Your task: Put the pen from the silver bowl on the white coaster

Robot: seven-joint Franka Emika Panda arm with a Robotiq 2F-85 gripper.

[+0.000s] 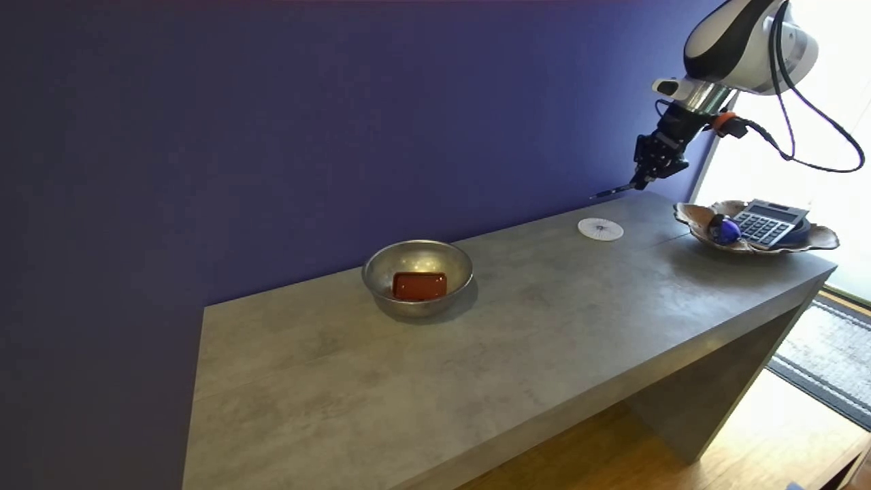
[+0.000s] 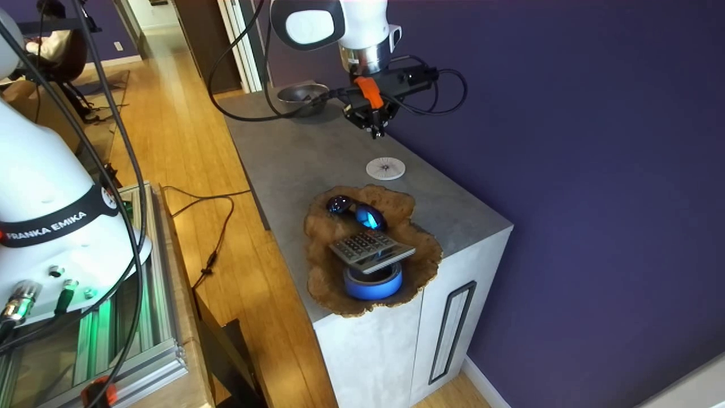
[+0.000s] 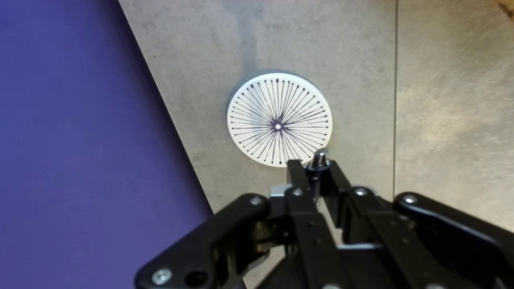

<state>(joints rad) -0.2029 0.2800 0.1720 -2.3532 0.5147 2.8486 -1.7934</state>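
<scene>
- The hand is pinching the pen between its fingers, which are standing close together at the tips;
- the pen is jutting forward from the fingertips and dipping slightly toward its free end; it is hanging in the air above the table, apart from the white coaster;
- in the wrist view, the pen's metallic end is overlapping the coaster's edge; the coaster is lying flat, showing dark radiating lines;
- the silver bowl is standing well apart from the coaster, holding a red-brown rectangular dish;
- the wavy-edged wooden bowl is carrying sunglasses, a calculator and a roll of blue tape.
</scene>
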